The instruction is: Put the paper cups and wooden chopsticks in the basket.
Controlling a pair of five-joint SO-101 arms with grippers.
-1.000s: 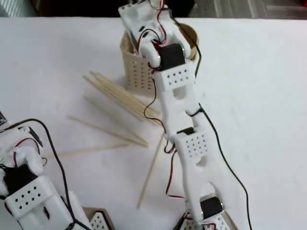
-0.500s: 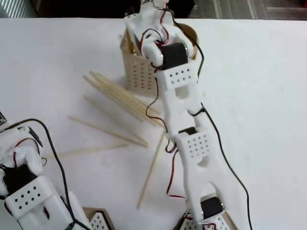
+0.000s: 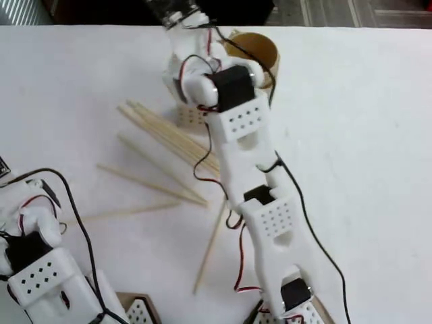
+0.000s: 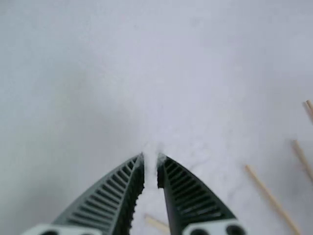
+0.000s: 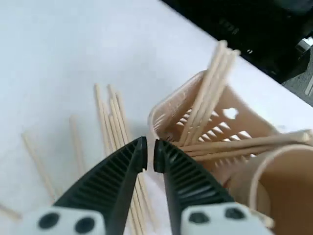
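No lettering is showing up anywhere I'm looking: the basket (image 5: 172, 99) is carrying no label, and the loose chopsticks (image 3: 169, 135) beside it, the paper cup (image 3: 266, 42) inside it and the white arm (image 3: 270, 223) over it are bearing no readable print.

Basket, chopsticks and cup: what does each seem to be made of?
Basket: apparently moulded plastic, beige and matte, judging by its thin walls with regular rows of holes.
Chopsticks: pale unfinished wood or bamboo, going by the straw colour and dull surface. The grain cannot be made out.
Cup: likely brown paper, matte, with a thin rim.
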